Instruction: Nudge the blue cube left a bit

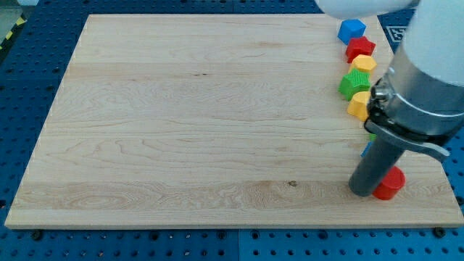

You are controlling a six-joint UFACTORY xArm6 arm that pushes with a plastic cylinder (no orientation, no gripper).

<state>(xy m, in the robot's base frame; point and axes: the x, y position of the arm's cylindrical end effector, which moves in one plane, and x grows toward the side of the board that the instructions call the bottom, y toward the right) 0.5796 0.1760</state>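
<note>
The blue cube (351, 30) sits at the top right of the wooden board (203, 116), at the top of a column of blocks along the view's right edge. My tip (362, 193) rests on the board near the bottom right, far below the blue cube. It is just left of a red cylinder (391, 183) and seems to touch it. The arm's body hides part of the column above the tip.
Below the blue cube come a red block (360, 48), a yellow block (363, 64), a green block (354, 83) and another yellow block (358, 106). Slivers of a green block (371, 135) and another blue block (365, 150) show beside the arm.
</note>
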